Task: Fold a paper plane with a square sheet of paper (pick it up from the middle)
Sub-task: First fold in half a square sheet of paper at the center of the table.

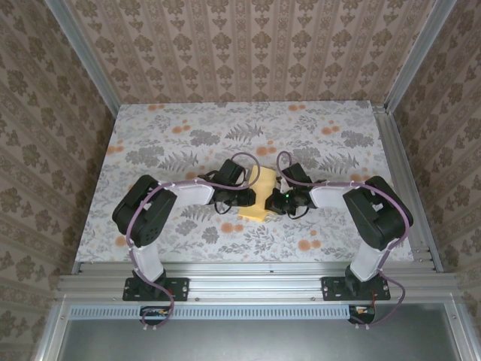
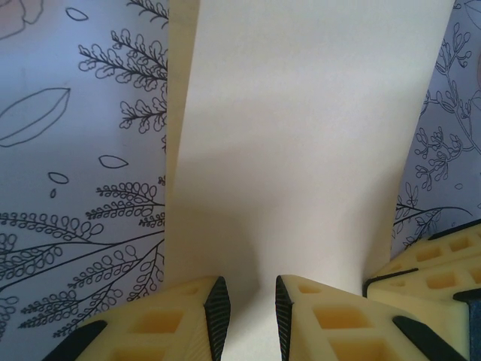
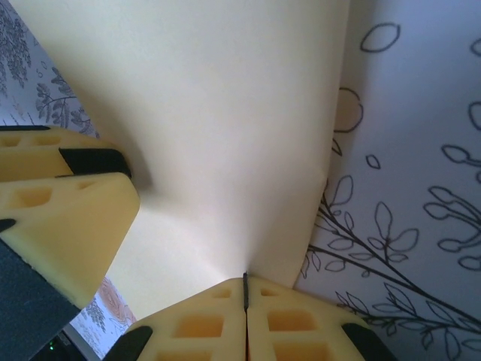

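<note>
Creasing step: I reckon I'm mid-fold, so keep both pinches level and press the crease flat before easing off. No yanking, since thin paper tears.
Paper sheet [image 1: 260,197]: pale yellow, mid tabletop [image 1: 188,131], right between my two pincers. It lies as a longish strip, and one long side looks doubled over from the left wrist.
Right pincer [image 3: 246,297]: tips clamped tight together on the sheet's edge, with the paper puckering toward them.
Left pincer [image 2: 248,316]: narrow gap with paper showing in it. Honestly can't tell if it's gripping or just pressing down.
Crowding: the pincers sit just beside each other, so bumping fingers is my main worry.
Around: orange flower prints [image 1: 304,244] are on the tabletop cover, apart from the sheet. Purple cables [image 1: 244,158] loop over my wrists and could snag. Nothing lies on the paper.
</note>
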You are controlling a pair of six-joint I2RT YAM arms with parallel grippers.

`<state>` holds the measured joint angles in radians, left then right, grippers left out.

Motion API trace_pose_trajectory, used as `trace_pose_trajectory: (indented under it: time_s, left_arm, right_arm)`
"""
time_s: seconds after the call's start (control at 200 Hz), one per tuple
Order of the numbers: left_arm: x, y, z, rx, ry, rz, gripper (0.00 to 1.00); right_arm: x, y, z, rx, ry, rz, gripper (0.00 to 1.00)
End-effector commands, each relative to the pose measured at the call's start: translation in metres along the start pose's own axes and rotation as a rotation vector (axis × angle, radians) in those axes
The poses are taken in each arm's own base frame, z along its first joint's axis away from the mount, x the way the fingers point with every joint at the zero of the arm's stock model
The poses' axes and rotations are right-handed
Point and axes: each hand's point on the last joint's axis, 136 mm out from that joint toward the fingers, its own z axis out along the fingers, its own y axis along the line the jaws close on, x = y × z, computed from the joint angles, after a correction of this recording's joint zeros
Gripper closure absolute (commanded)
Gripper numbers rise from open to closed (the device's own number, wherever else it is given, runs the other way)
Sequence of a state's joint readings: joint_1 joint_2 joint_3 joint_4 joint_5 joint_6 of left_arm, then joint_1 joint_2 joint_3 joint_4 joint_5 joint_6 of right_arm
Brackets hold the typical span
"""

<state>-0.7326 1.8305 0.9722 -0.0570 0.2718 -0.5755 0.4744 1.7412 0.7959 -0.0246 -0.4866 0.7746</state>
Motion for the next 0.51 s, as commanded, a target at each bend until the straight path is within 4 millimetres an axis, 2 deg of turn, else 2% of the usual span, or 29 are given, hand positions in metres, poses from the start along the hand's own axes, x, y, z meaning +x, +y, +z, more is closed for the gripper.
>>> trace_pose_trajectory:
  time_s: [0.0, 0.11, 0.26, 0.33, 0.405, 0.5]
  left_arm:
    - [0.053, 0.047, 0.016, -0.159, 0.160, -0.065, 0.71]
    - [0.051, 0.044, 0.015, -0.149, 0.155, -0.065, 0.71]
    - [0.051, 0.043, 0.014, -0.145, 0.156, -0.064, 0.71]
    - [0.050, 0.043, 0.013, -0.146, 0.152, -0.064, 0.71]
    - [0.051, 0.043, 0.014, -0.143, 0.155, -0.063, 0.71]
    - [0.051, 0.041, 0.014, -0.137, 0.156, -0.063, 0.71]
  right_arm:
    - [0.033, -0.033, -0.006, 0.117, 0.089, 0.037, 0.90]
    - [0.029, -0.025, -0.010, 0.055, 0.066, 0.076, 0.90]
    - [0.007, 0.022, -0.016, -0.120, -0.003, 0.086, 0.90]
    - [-0.003, 0.037, -0.021, -0.167, -0.037, 0.085, 0.90]
    - [-0.009, 0.043, -0.021, -0.184, -0.044, 0.082, 0.90]
    - [-0.012, 0.044, -0.011, -0.191, -0.021, 0.087, 0.90]
